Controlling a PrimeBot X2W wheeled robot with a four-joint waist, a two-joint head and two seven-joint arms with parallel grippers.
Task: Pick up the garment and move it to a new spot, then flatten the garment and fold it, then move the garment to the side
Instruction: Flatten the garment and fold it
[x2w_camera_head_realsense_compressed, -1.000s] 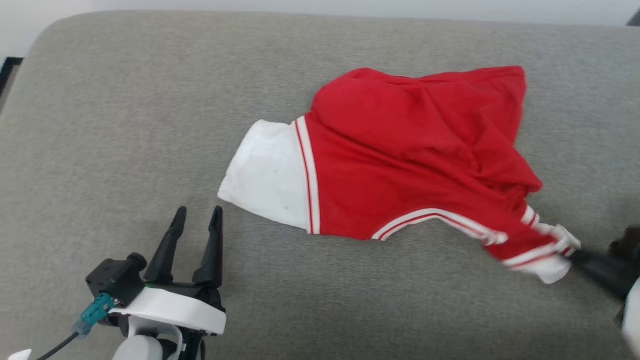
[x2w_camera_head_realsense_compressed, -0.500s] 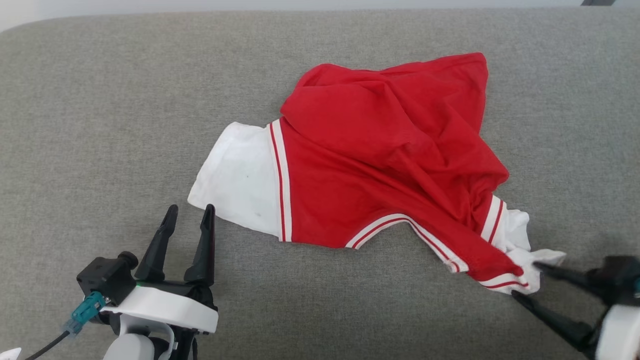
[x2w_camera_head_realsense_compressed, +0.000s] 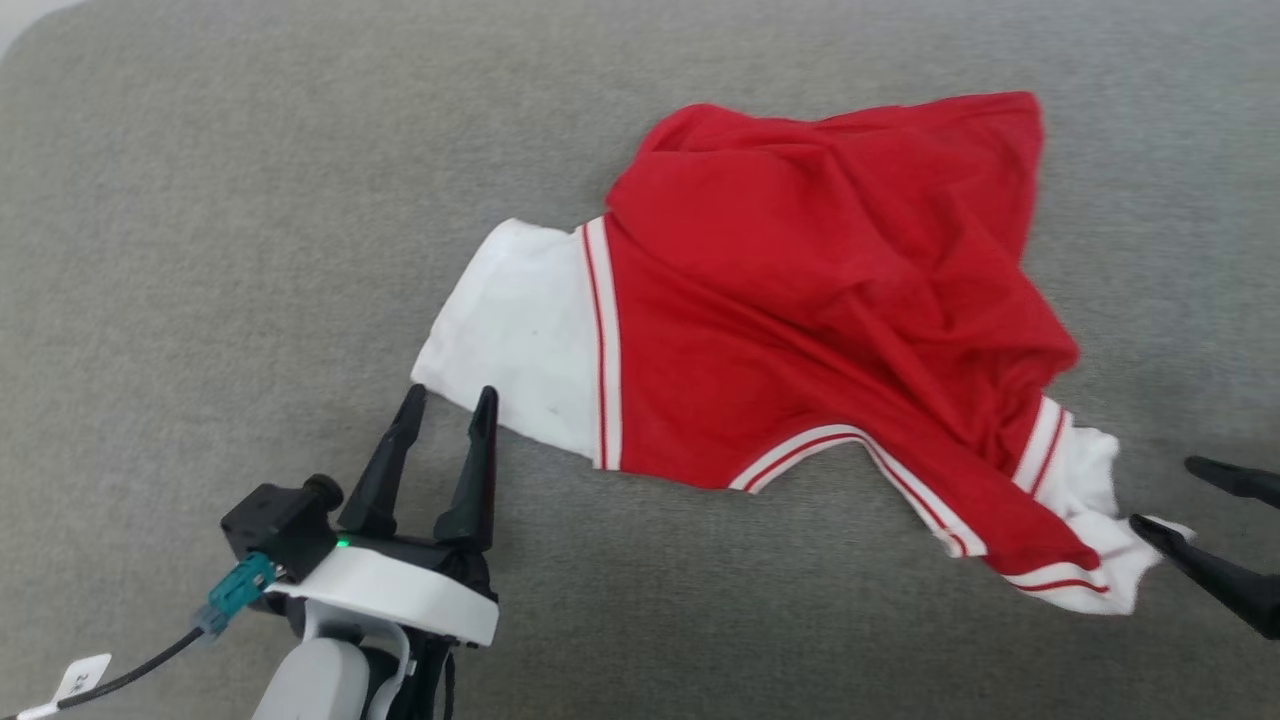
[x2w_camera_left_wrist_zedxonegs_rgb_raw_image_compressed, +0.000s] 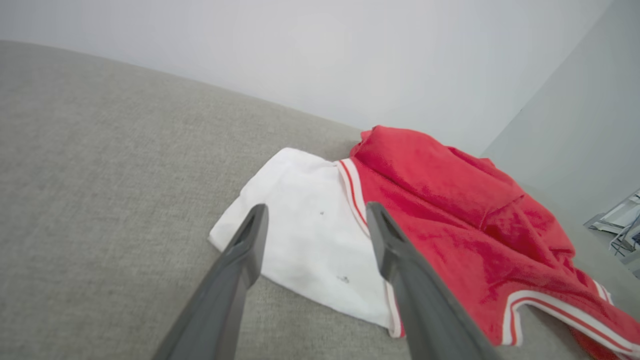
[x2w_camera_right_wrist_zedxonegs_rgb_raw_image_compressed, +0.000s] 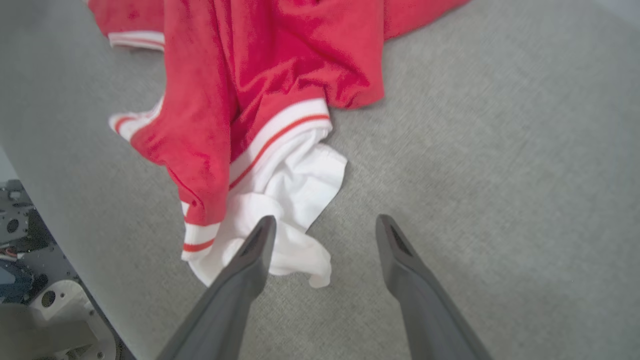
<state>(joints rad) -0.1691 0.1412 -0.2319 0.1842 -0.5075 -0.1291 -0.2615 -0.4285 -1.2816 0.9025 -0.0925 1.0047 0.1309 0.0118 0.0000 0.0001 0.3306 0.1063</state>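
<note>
The garment (x2w_camera_head_realsense_compressed: 820, 300) is a red T-shirt lying crumpled on a grey cushioned surface (x2w_camera_head_realsense_compressed: 200, 250). One white sleeve (x2w_camera_head_realsense_compressed: 525, 330) lies spread at its left. The other white sleeve end (x2w_camera_head_realsense_compressed: 1095, 500) is bunched at the lower right. My left gripper (x2w_camera_head_realsense_compressed: 450, 400) stands open just in front of the left sleeve's near edge; in the left wrist view its fingers frame that sleeve (x2w_camera_left_wrist_zedxonegs_rgb_raw_image_compressed: 305, 225), left gripper (x2w_camera_left_wrist_zedxonegs_rgb_raw_image_compressed: 316, 207). My right gripper (x2w_camera_head_realsense_compressed: 1165, 492) is open beside the bunched sleeve end. In the right wrist view one of the right gripper's (x2w_camera_right_wrist_zedxonegs_rgb_raw_image_compressed: 326, 220) fingers overlaps the loose white cloth (x2w_camera_right_wrist_zedxonegs_rgb_raw_image_compressed: 290, 200) of the garment (x2w_camera_right_wrist_zedxonegs_rgb_raw_image_compressed: 260, 75).
The grey surface runs on bare to the left and front of the shirt. Its edge (x2w_camera_right_wrist_zedxonegs_rgb_raw_image_compressed: 75, 215) drops off at the left of the right wrist view, with metal parts (x2w_camera_right_wrist_zedxonegs_rgb_raw_image_compressed: 30, 280) on the floor below. A pale wall (x2w_camera_left_wrist_zedxonegs_rgb_raw_image_compressed: 350, 50) rises behind the surface.
My right gripper has opened and let go of the white sleeve end, which now lies loose on the surface. My left gripper has come closer to the left sleeve. The head camera has shifted.
</note>
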